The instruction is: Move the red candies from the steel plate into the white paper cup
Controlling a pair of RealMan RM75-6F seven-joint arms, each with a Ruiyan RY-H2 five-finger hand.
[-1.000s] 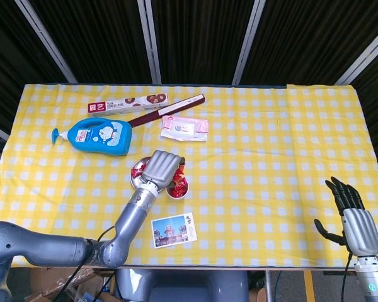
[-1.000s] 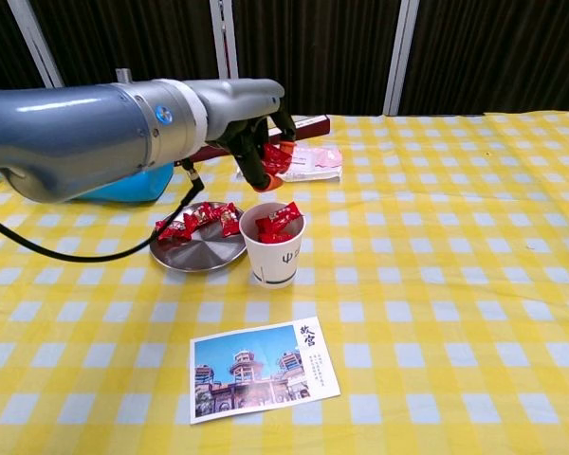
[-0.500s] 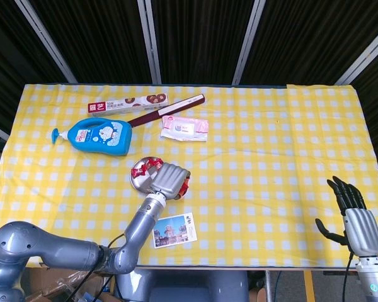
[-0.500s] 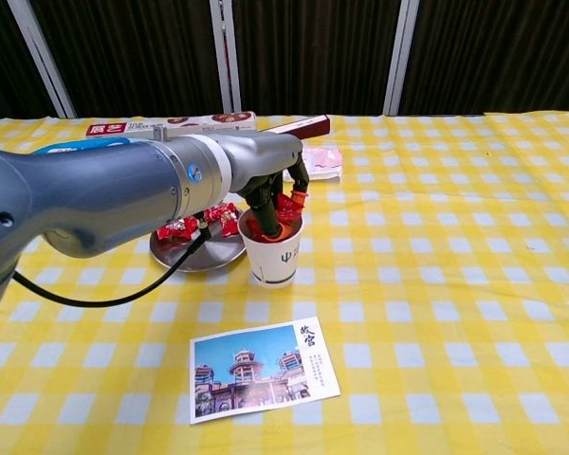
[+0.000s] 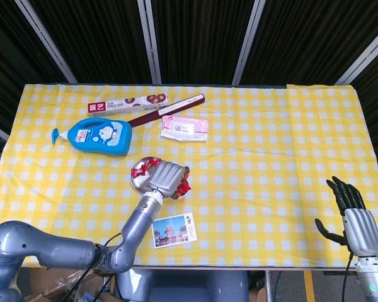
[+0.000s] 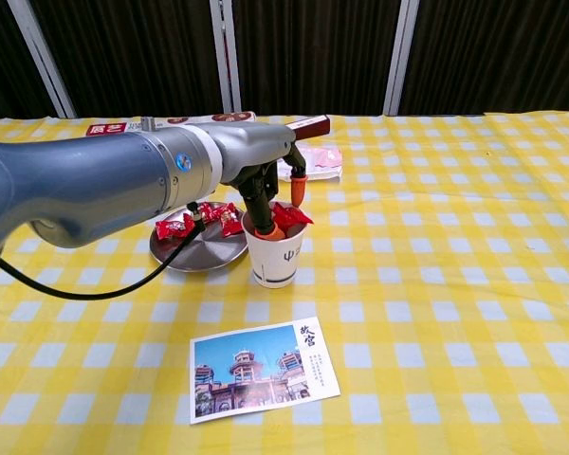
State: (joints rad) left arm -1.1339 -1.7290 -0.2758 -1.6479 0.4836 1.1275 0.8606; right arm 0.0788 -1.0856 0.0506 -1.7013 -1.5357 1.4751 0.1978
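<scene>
Operator: Where do the leftover candies lie from the cup?

Spotter: Your left robot hand [image 6: 266, 204] is right over the cup [image 6: 277, 258], fingers reaching down into its mouth. One candy [image 6: 289, 216] sits on top of the heap at the rim, touching those fingers. I cannot tell whether you are pinching it or have let it go. The cup looks nearly full.

Operator: And the rest?

Spotter: The plate [image 6: 201, 252] stands just beside the cup, on your left-arm side, almost touching it. The red candies [image 6: 197, 224] on it are bunched along the plate's far edge, away from you, with the near part bare.

Operator: So which arm takes them?

Spotter: The left one, I'd judge. You would lift clear of the cup, then make a short sideways shift away from it towards that far edge. Your right robot hand [image 5: 351, 215] is well apart from the cup, over the desk's [image 5: 271, 157] near corner, fingers spread and holding nothing.
</scene>
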